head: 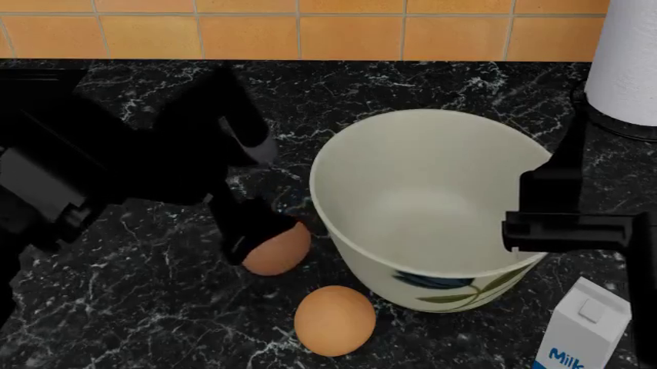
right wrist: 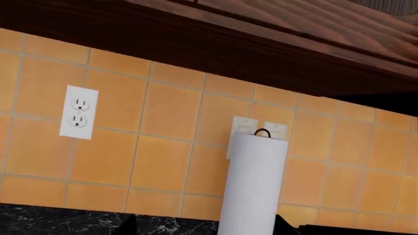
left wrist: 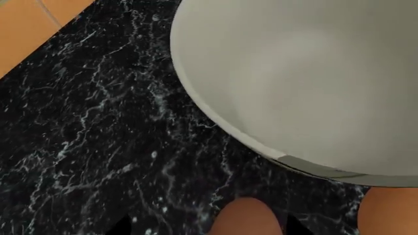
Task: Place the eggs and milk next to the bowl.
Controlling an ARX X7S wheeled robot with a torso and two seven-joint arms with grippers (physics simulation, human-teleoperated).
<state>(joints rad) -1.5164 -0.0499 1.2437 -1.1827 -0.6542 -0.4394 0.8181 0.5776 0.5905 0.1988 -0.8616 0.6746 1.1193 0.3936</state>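
The cream bowl [head: 431, 192] with its blue flower stands mid-counter; its rim and inside fill the left wrist view [left wrist: 307, 83]. One brown egg [head: 277, 247] lies just left of the bowl, between the fingers of my left gripper [head: 249, 240]. In the left wrist view that egg [left wrist: 247, 218] sits nearer one fingertip, with a gap to the other, so my left gripper [left wrist: 209, 227] is open. A second egg [head: 334, 319] rests in front of the bowl. The milk [head: 580, 330] stands at the front right. My right gripper [right wrist: 205, 230] is open and empty, facing the wall.
A white paper-towel roll [head: 631, 61] stands at the back right, also seen ahead of my right gripper [right wrist: 253, 186]. My right arm [head: 575, 223] hangs over the bowl's right rim. Orange tiled wall [head: 308, 34] with an outlet [right wrist: 78, 111] backs the black marble counter [head: 123, 307].
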